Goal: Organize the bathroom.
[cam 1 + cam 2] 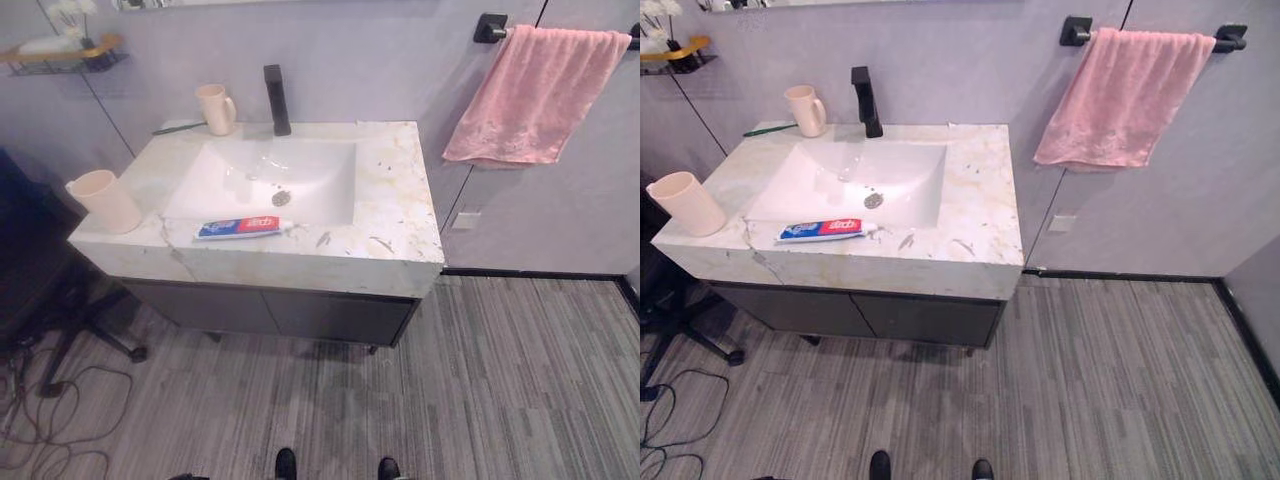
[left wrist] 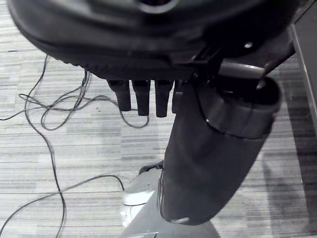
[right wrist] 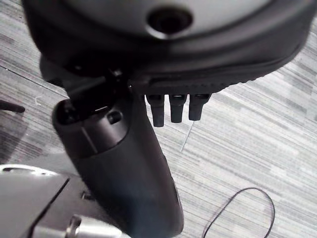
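Note:
A marble vanity top (image 1: pixel 395 200) holds a white sink (image 1: pixel 300 170) with a black faucet (image 1: pixel 276 100) behind it. A red, white and blue toothpaste tube (image 1: pixel 240 228) lies flat on the front rim. A cream cup (image 1: pixel 104 200) stands at the front left corner. At the back left stands a cream mug (image 1: pixel 216 108) with a green toothbrush (image 1: pixel 178 127) lying beside it. A pink towel (image 1: pixel 535 95) hangs unevenly from a black bar on the back wall, right of the vanity. My left hand (image 2: pixel 141 101) and right hand (image 3: pixel 173 106) hang over the floor, fingers straight, holding nothing.
A small wall shelf (image 1: pixel 60 50) with a few items sits at the upper left. A dark chair base (image 1: pixel 90 330) stands on the floor left of the vanity. Grey plank floor (image 1: pixel 500 400) stretches in front and to the right.

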Controlling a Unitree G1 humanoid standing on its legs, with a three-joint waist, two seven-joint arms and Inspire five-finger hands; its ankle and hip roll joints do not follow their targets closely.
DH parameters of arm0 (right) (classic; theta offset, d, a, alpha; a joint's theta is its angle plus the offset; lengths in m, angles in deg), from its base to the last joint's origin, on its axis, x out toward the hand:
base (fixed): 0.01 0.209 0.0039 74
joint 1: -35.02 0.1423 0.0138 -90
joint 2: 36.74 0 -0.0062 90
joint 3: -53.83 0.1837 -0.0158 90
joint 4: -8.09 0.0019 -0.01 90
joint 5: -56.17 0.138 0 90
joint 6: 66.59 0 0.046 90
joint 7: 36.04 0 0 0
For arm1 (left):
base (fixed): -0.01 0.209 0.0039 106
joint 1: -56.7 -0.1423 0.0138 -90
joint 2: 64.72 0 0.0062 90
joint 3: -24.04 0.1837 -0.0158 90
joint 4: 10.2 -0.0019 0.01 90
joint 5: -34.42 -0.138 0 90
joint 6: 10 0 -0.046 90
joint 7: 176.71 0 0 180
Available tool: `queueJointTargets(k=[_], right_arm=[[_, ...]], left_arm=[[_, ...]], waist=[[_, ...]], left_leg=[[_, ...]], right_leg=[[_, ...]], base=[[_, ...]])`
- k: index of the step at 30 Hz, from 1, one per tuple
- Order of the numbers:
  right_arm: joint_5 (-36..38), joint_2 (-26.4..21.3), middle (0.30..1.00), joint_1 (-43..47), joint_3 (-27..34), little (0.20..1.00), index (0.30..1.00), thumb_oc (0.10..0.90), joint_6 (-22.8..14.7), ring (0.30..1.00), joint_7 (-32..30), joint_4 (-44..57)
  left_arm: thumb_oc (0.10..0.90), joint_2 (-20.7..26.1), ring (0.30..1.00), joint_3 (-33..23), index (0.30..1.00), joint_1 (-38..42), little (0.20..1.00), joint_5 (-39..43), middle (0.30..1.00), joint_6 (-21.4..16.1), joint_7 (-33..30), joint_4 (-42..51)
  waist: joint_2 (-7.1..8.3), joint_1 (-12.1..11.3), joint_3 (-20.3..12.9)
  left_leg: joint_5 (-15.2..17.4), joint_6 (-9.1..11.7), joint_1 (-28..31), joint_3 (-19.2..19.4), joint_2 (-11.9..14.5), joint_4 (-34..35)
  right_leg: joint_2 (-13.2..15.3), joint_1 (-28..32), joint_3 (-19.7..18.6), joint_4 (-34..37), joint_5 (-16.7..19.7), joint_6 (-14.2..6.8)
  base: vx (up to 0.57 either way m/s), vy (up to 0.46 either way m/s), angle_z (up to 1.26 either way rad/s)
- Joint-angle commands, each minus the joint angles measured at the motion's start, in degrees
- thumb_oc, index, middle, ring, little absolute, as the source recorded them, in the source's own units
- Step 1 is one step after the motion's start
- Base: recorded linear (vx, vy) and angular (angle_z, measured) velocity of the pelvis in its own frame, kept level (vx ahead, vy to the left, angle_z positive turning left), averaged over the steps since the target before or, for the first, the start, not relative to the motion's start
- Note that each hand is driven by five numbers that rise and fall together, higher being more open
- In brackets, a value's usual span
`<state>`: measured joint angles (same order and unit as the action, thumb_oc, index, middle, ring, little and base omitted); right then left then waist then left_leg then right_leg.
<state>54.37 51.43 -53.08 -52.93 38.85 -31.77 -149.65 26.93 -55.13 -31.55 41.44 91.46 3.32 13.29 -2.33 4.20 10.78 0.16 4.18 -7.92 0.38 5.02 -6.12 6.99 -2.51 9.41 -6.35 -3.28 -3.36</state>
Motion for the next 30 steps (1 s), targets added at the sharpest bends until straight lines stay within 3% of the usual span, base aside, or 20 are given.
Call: queueJointTargets(k=[1,3,6,7,9,12,14,15,17,18,20,22,23,25,30], right_arm=[[-0.2,-2.5,0.900,0.1,0.8,0.900,0.900,0.800,0.2,0.900,-0.5,-0.3],[-1.7,-3.7,0.900,1.4,1.2,0.900,0.900,0.800,0.1,0.900,0.2,-0.1],[-2.7,-4.3,0.900,2.5,1.9,0.900,0.900,0.800,-0.6,0.900,0.9,0.7],[-2.9,-4.3,0.900,2.5,1.9,0.900,0.900,0.800,-0.7,0.900,1.0,0.7],[-1.3,-5.1,0.900,2.5,2.2,0.900,0.900,0.800,-1.2,0.900,-0.8,1.4],[-3.5,-5.3,0.900,1.7,3.2,0.900,0.900,0.800,-1.8,0.900,-0.2,2.2],[-4.8,-4.9,0.900,0.6,4.6,0.900,0.900,0.800,-2.7,0.900,0.4,2.6],[-5.2,-4.7,0.900,0.2,4.8,0.900,0.900,0.800,-2.7,0.900,0.8,2.4],[-2.8,-3.9,0.900,-1.5,4.2,0.900,0.900,0.800,-2.0,0.900,0.1,2.8],[-1.7,-3.5,0.900,-2.3,4.2,0.900,0.900,0.800,-1.4,0.900,-0.3,2.7],[-1.4,-2.9,0.900,-3.6,4.6,0.900,0.900,0.800,-2.1,0.900,-0.7,2.1],[-2.1,-2.6,0.900,-4.6,4.9,0.900,0.900,0.800,-3.5,0.900,-0.5,0.1],[-2.1,-2.5,0.900,-4.6,4.9,0.900,0.900,0.800,-4.3,0.900,-0.5,-0.7],[-1.3,-2.6,0.900,-4.3,5.3,0.900,0.900,0.800,-4.9,0.900,0.2,-2.2],[0.0,-2.1,0.900,-4.7,4.8,0.900,0.900,0.800,-6.0,0.900,-0.4,-1.9]], left_arm=[[0.800,2.2,0.900,0.4,0.900,-0.8,0.900,-3.0,0.900,-0.4,0.9,-1.1],[0.800,2.3,0.900,0.1,0.900,-0.2,0.900,-2.9,0.900,-0.8,1.4,-1.4],[0.800,3.4,0.900,0.4,0.900,1.1,0.900,-1.2,0.900,-0.9,1.4,-0.5],[0.800,3.4,0.900,0.4,0.900,1.2,0.900,-1.2,0.900,-1.0,1.5,-0.5],[0.800,3.8,0.900,0.3,0.900,1.5,0.900,0.7,0.900,-0.3,0.9,0.1],[0.800,4.1,0.900,-0.3,0.900,0.7,0.900,0.8,0.900,-0.2,0.6,0.5],[0.800,4.7,0.900,-0.5,0.900,0.0,0.900,1.0,0.900,0.7,-0.4,0.8],[0.800,4.8,0.900,-0.8,0.900,-0.3,0.900,0.7,0.900,1.1,-1.1,0.7],[0.800,5.4,0.900,-1.2,0.900,-0.2,0.900,-0.5,0.900,1.6,-1.5,0.4],[0.800,5.6,0.900,-1.1,0.900,0.3,0.900,-1.2,0.900,1.9,-1.3,0.1],[0.800,5.7,0.900,-0.6,0.900,1.0,0.900,-2.2,0.900,2.3,-1.0,-0.1],[0.800,4.9,0.900,0.7,0.900,2.0,0.900,-2.1,0.900,2.3,-1.6,-0.6],[0.800,4.6,0.900,1.2,0.900,2.3,0.900,-1.5,0.900,2.2,-1.9,-0.6],[0.800,3.8,0.900,1.2,0.900,3.1,0.900,-0.9,0.900,2.1,-2.2,-0.6],[0.800,3.5,0.900,0.9,0.900,1.4,0.900,-2.9,0.900,1.5,0.1,-0.1]], waist=[[0.04,1.0,0.9],[-0.38,1.5,1.9],[-0.34,2.3,2.9],[-0.31,2.3,3.0],[-0.86,2.5,3.3],[-1.10,2.1,2.9],[-0.70,1.2,2.6],[-0.86,1.2,2.6],[-0.21,2.2,2.1],[0.47,2.9,1.8],[1.28,3.6,1.0],[2.33,5.3,0.5],[2.11,5.7,0.6],[1.68,6.3,0.5],[0.58,6.0,-0.1]], left_leg=[[-3.3,-1.0,-2.4,1.0,5.9,-2.5],[-0.9,-1.1,-2.3,1.0,5.6,-3.4],[1.8,-1.5,-2.8,4.2,2.4,-6.7],[2.2,-1.6,-3.0,4.3,2.1,-7.3],[4.0,-2.8,-2.7,6.4,-0.6,-6.6],[4.7,-4.0,-2.0,7.5,-2.4,-4.9],[5.3,-4.7,-1.3,9.3,-3.2,-3.5],[5.0,-4.9,-0.7,9.6,-3.0,-2.6],[4.1,-5.2,0.1,8.8,-3.9,-1.0],[3.6,-5.2,0.6,8.3,-4.8,-0.4],[3.2,-5.1,0.7,7.6,-6.5,0.2],[3.9,-5.3,1.5,6.8,-10.1,0.7],[4.3,-5.3,1.8,6.2,-10.8,0.2],[5.0,-5.3,2.8,4.4,-12.2,-0.8],[5.3,-3.9,3.0,3.6,-11.4,-6.1]], right_leg=[[-2.2,-3.5,-1.7,-11.9,-8.0,0.4],[0.8,-5.8,-2.8,-14.0,-8.1,-0.9],[4.3,-6.5,-4.5,-12.3,-4.9,-4.3],[4.6,-6.4,-4.7,-11.9,-4.4,-4.4],[7.5,-6.8,-7.1,-7.6,1.9,-4.9],[8.8,-7.2,-7.7,-6.6,4.8,-4.7],[11.2,-8.1,-4.2,-9.0,8.8,-5.2],[10.2,-8.5,-4.9,-10.6,8.3,-5.0],[5.3,-9.2,-6.7,-11.4,5.9,-5.2],[2.1,-9.2,-6.5,-9.6,4.3,-5.4],[-1.5,-9.7,-5.4,-5.9,3.9,-5.4],[-5.6,-14.4,-3.7,-1.7,7.6,-5.9],[-6.8,-15.8,-3.1,-3.0,7.4,-5.4],[-7.3,-14.4,-3.2,-3.5,6.6,-4.4],[-7.3,-9.4,-3.5,-4.7,3.6,-2.9]], base=[[0.17,0.412,0.25],[0.17,0.520,0.16],[0.12,0.394,0.02],[0.11,0.496,-0.05],[0.16,0.522,0.03],[0.14,0.343,-0.17],[0.19,0.344,-0.54],[0.20,0.173,-0.63],[0.22,0.077,-0.49],[0.18,0.031,-0.06],[0.22,0.020,0.42],[0.30,0.001,0.48],[0.26,-0.036,0.31],[0.28,-0.118,0.42],[0.25,-0.142,0.54]])
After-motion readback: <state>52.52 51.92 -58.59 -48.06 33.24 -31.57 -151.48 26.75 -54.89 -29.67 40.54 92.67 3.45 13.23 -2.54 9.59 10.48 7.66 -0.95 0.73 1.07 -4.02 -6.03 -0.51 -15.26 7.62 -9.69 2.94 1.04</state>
